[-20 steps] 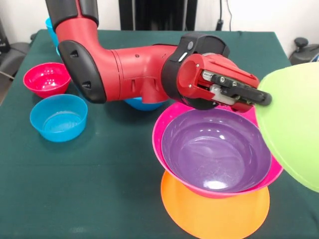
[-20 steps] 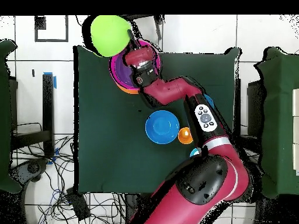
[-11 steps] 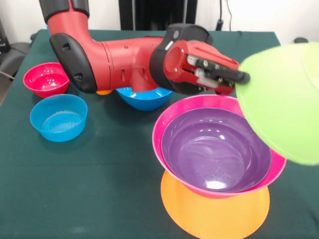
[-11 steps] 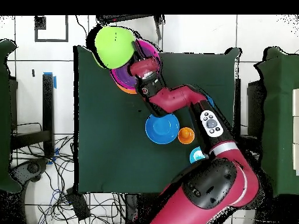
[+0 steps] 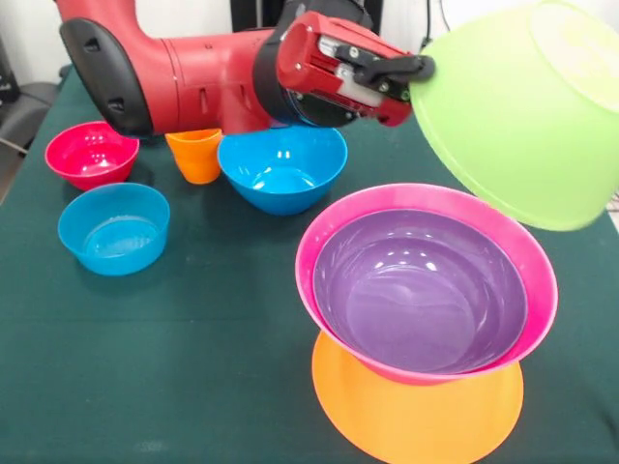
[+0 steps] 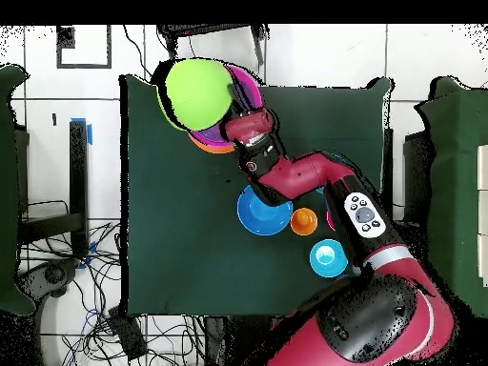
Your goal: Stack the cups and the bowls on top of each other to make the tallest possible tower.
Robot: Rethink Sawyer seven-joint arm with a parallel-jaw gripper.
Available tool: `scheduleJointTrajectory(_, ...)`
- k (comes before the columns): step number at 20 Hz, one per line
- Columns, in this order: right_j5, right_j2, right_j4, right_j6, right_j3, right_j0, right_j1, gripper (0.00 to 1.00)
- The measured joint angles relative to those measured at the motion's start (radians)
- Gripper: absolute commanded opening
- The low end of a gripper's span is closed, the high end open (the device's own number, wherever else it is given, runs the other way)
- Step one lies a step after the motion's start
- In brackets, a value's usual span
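Dark green cloth covered the table (image 5: pixel 193 367). On it, the purple bowl (image 5: pixel 416 295) was nested in the pink bowl (image 5: pixel 324 227), both set on the orange plate (image 5: pixel 416 420). Above them, tilted, the green bowl (image 5: pixel 522 116) was held by its rim, clamped in the gripper (image 5: pixel 414 68).
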Motion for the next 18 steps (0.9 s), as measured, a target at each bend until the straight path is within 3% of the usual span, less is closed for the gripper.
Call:
scheduleJointTrajectory(8,-0.043,-0.036,-0.024,0.000,-0.008,-0.001,0.013,0.00)
scheduleJointTrajectory(18,-0.045,-0.076,-0.114,0.000,-0.117,-0.001,0.108,0.00)
